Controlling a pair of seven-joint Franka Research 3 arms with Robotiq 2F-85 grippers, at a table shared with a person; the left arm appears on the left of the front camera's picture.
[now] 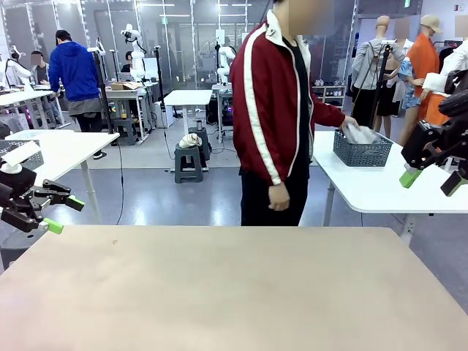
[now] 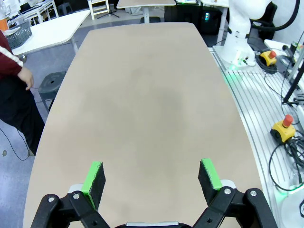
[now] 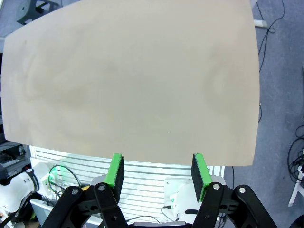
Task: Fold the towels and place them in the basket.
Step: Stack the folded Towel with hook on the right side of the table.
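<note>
Front view: I see the basket [image 1: 363, 150] with a towel [image 1: 360, 134] at two o'clock, nearest my empty half-open right gripper [image 1: 430, 180]; left gripper [image 1: 64, 215] wide open.

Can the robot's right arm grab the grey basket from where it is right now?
Probably not. The basket sits on a separate white table behind the right gripper, across a gap of floor from the robot's tan table, and the person's hand is in it.
</note>
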